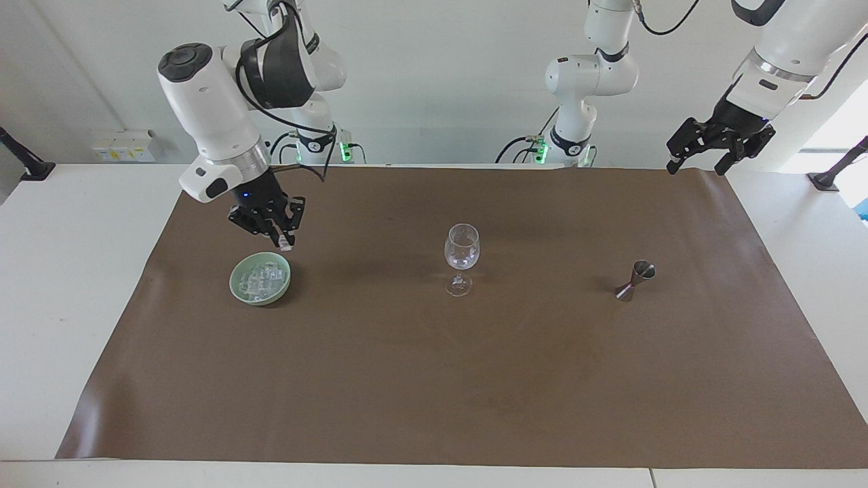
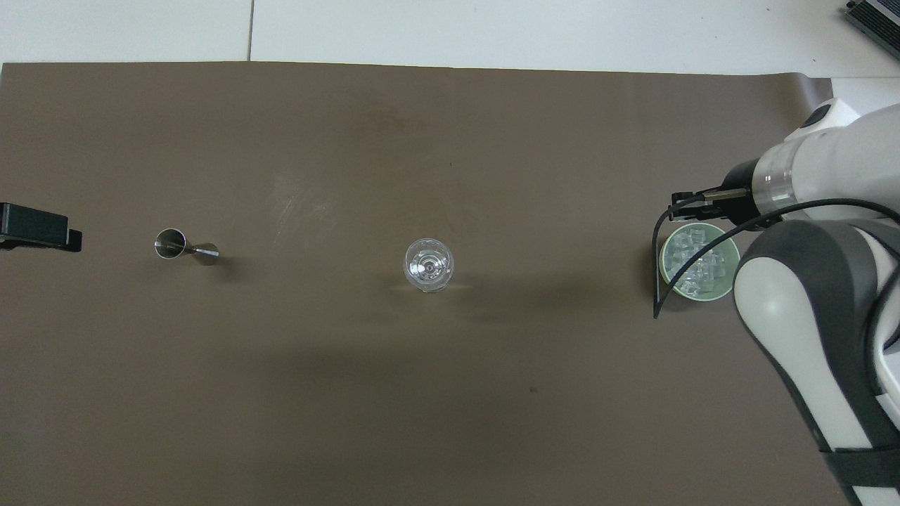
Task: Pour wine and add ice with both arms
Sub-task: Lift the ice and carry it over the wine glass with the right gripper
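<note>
A clear, empty-looking wine glass (image 1: 462, 256) (image 2: 428, 265) stands mid-mat. A pale green bowl (image 1: 237, 282) (image 2: 665, 261) with a heap of ice (image 1: 261, 278) (image 2: 692, 263) sits toward the right arm's end. My right gripper (image 1: 283, 242) (image 2: 677, 205) hangs well above the bowl, shut on a small whitish ice cube at its tips. A steel jigger (image 1: 635, 279) (image 2: 184, 247) stands toward the left arm's end. My left gripper (image 1: 719, 146) (image 2: 35, 228) waits raised and open over the mat's corner there, holding nothing.
A brown mat (image 1: 434, 379) covers most of the white table (image 1: 61, 271). The right arm's big white elbow (image 2: 808, 309) overhangs part of the bowl in the overhead view, with a black cable looping beside it.
</note>
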{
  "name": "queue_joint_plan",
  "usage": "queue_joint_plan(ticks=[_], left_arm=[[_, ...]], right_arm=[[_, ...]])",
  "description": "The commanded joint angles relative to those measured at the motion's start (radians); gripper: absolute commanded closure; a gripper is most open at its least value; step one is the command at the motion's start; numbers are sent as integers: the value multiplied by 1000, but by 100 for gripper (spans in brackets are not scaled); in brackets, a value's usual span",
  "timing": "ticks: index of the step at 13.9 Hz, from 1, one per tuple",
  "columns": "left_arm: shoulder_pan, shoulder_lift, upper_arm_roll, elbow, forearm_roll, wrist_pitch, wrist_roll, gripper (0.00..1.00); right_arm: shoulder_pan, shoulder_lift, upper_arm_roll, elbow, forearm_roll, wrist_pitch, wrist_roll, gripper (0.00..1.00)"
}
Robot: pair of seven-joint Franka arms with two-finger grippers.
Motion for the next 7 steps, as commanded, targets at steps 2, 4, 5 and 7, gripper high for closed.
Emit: queue_joint_plan(ticks=[2,4,5,7], left_arm=[[9,-29,-8,-29,18,-6,2,0],[9,-29,-8,-29,19,-6,2,0],[10,-29,-8,-29,19,-6,3,0],[9,-29,-8,-29,19,-6,2,0]], right_arm=[[-3,28,116,46,18,39,274,100],[-3,33,173,41,65,111,452,100],[1,37,190,43,81,134,507,100],[4,48,221,43,113,193,602,100]])
